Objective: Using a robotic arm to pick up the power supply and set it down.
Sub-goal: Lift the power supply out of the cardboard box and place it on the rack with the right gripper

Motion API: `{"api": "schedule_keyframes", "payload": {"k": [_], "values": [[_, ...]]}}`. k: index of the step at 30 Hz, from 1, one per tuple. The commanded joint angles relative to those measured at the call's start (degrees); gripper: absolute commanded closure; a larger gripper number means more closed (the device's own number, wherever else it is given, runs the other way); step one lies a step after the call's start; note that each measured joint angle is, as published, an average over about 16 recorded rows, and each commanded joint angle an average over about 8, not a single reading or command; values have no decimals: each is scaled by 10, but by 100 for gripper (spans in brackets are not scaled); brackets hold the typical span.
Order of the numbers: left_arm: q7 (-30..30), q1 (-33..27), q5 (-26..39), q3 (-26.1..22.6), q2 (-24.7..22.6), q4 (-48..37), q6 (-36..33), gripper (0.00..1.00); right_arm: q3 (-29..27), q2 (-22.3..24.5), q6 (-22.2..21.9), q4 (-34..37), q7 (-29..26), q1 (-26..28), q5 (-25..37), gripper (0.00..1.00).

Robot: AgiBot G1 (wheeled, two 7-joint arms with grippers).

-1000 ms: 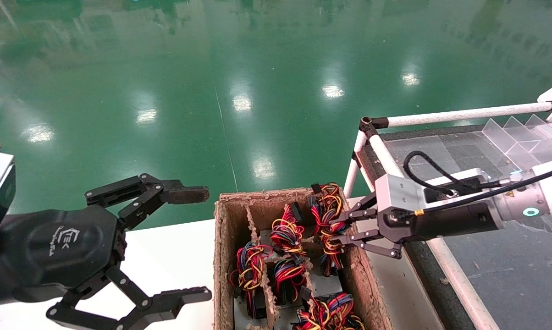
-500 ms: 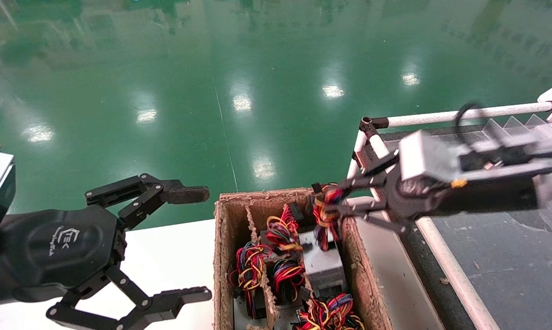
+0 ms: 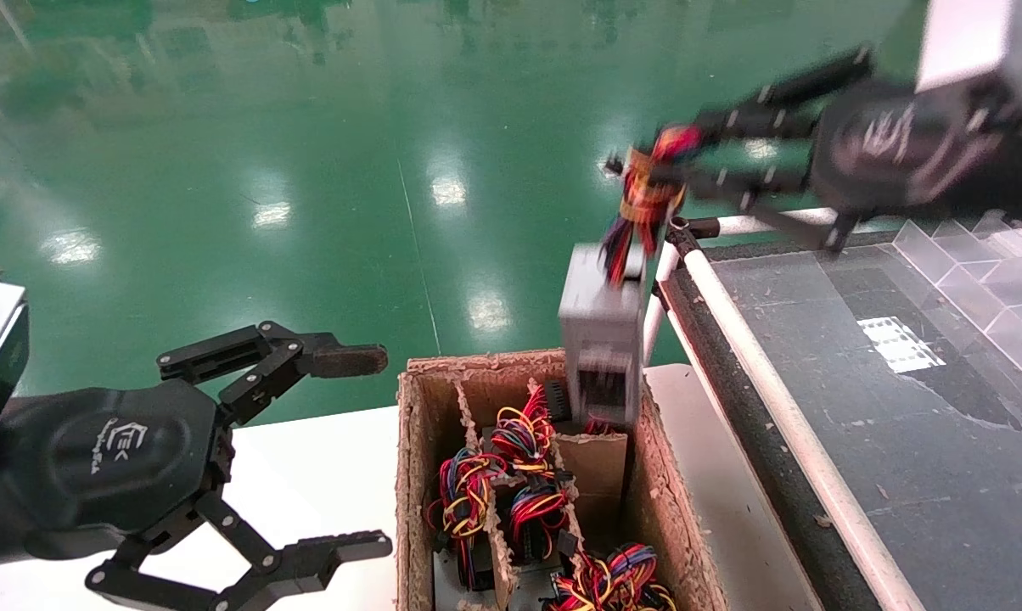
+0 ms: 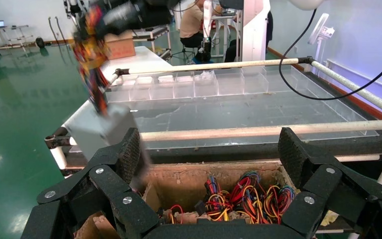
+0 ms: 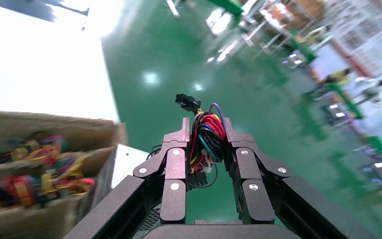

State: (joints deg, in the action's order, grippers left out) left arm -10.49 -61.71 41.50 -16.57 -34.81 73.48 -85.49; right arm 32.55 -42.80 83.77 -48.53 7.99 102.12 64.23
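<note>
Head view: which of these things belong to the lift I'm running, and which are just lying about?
In the job:
- right gripper, shut on the wire bundle
- power supply, hanging above the cardboard box

Lying about:
- other wire bundles in the box
- left gripper, open, parked at the white table
- clear dividers

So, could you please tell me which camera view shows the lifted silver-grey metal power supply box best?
The head view: the silver-grey metal power supply box hangs whole by its wire bundle from the right gripper. The left wrist view shows it partly hidden; the right wrist view shows mostly the clamped wires.
</note>
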Motion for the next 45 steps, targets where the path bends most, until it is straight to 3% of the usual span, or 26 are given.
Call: {"api": "schedule_keyframes", "payload": {"k": [1,8,15,27,37,45], "values": [[0,0,0,0,0,0,0,0,-6,4,-7,-1,3,10,-1,100],[0,0,0,0,0,0,0,0,-6,5,-61,73,44,47,47,100],[0,0,0,-1,0,0,0,0,2,-6,-119,202,74,73,91,100],[1,0,-1,-1,0,0,0,0,8,-38,-184,380,140,93,115,100],[1,0,-1,-1,1,0,1,0,3,-85,-259,451,155,87,111,100],[1,0,-1,-2,1,0,1,0,1,-116,-270,467,161,76,107,100]]}}
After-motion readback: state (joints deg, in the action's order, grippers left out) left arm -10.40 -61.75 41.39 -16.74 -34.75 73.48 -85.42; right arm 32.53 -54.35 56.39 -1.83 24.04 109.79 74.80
